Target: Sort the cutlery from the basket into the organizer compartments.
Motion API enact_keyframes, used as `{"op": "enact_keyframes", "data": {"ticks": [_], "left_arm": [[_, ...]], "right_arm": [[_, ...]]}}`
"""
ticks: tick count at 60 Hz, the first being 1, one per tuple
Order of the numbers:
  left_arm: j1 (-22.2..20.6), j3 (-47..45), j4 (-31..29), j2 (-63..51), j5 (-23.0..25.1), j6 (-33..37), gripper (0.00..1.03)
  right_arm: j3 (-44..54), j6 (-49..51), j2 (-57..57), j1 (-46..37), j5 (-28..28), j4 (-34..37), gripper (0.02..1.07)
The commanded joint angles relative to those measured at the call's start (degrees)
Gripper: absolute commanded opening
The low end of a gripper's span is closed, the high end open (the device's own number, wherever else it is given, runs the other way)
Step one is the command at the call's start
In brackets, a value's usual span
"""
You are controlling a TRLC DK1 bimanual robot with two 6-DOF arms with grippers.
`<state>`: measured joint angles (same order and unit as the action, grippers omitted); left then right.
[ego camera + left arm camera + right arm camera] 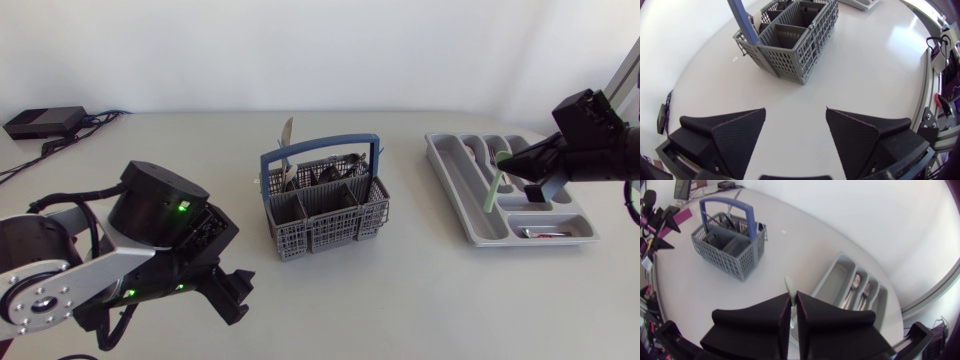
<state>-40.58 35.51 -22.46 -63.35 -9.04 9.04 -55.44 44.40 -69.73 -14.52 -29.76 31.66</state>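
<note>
Overhead, a pale grey table (420,300) holds a grey slotted cutlery basket (325,215) with a blue handle (320,150) at its centre, and a grey organizer (480,232) well apart to its right. Several dark pieces of cutlery stand in the basket's rear compartments, and one light-coloured piece (287,135) pokes up above its back left corner.

The right arm comes in from the right edge. The right gripper (507,160) hangs over the organizer, its two wedge fingers pressed almost together on the upper end of a pale green utensil (490,190). The utensil slants down from the fingertips, with its lower end over the organizer's side nearest the basket. Whether that end touches the tray cannot be told. In the right wrist view the utensil's tip juts out just ahead of the narrow slit between the fingers, with the organizer beneath and ahead of it. Two long compartments there each hold silver cutlery (855,283), lying flat.

The left arm sits at the near left of the table, well apart from the basket. The left gripper (795,135) has its fingers spread wide with only bare table between them, and the basket stands ahead of it.
</note>
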Motion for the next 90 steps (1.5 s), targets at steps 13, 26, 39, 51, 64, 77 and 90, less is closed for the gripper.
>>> {"op": "enact_keyframes", "data": {"ticks": [13,26,39,51,64,77,90], "left_arm": [[-0.38,1.41,-0.31,0.33,0.25,-0.16,0.83],[-1.35,2.20,-0.39,-0.37,0.25,-0.60,0.83],[-1.43,2.55,-0.57,-0.46,0.16,-0.78,0.83],[-1.43,2.55,-1.01,-0.37,0.16,-0.78,0.83],[-1.43,2.46,-1.18,-0.19,0.16,-0.78,0.83],[-1.08,2.55,-1.62,0.33,0.16,-0.60,0.83],[2.61,3.69,-1.27,-0.19,0.25,-0.16,0.83]], "right_arm": [[-0.46,25.82,-6.73,-10.09,10.07,-3.71,0.07],[1.21,35.49,-14.46,-14.48,14.64,-12.15,0.07],[2.27,39.97,-20.97,-15.27,18.51,-17.25,0.07],[4.73,42.79,-23.96,-15.27,21.85,-21.64,0.07],[8.07,43.49,-24.40,-14.92,23.25,-26.56,0.34],[8.77,42.79,-22.99,-14.74,23.78,-28.67,0.62],[9.12,39.62,-14.11,-14.13,21.94,-25.60,0.79]]}}
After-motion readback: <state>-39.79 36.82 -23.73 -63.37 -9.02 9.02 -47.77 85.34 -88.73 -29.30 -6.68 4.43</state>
